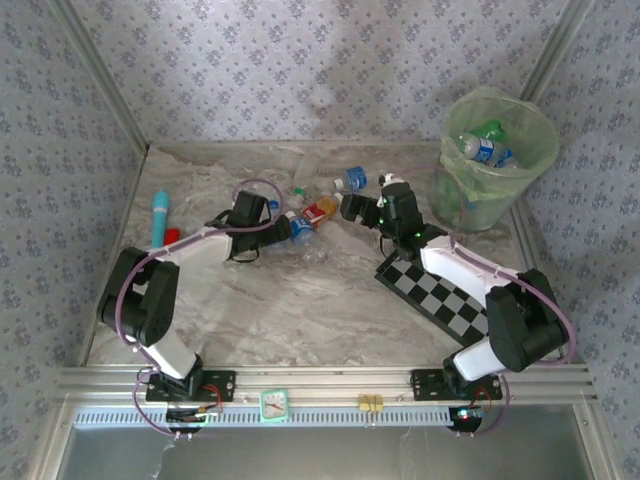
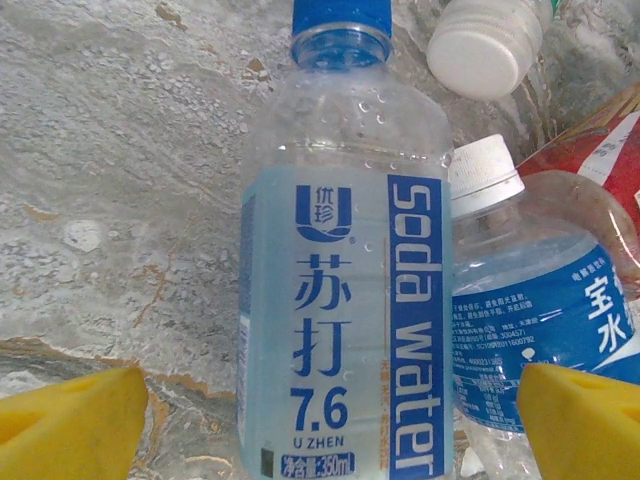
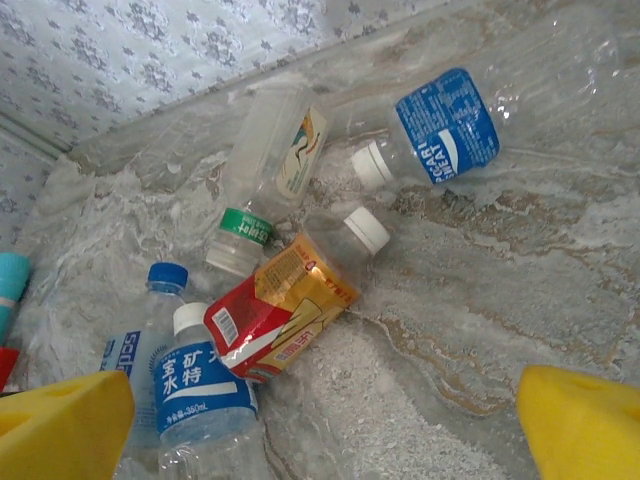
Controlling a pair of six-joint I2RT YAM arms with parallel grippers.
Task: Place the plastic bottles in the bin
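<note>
A clear soda-water bottle (image 2: 340,300) with a blue cap lies on the marble table between my left gripper's (image 2: 333,400) yellow fingers (image 2: 75,425), which stand open with gaps on both sides. Beside it lie a white-capped blue-label bottle (image 2: 530,310) and a red-orange labelled bottle (image 2: 600,160). My right gripper (image 3: 325,400) is open over bare table, just right of that red-orange bottle (image 3: 285,310). A green-capped bottle (image 3: 260,190) and a Pocari bottle (image 3: 440,130) lie farther back. The pale-green bin (image 1: 520,180) stands at the back right with bottles (image 1: 485,150) inside.
A black-and-white checkerboard (image 1: 440,290) lies under the right arm. A turquoise tube (image 1: 160,215) lies at the left by the side wall. Patterned walls close in the back and both sides. Bare marble lies in front of the bottle pile.
</note>
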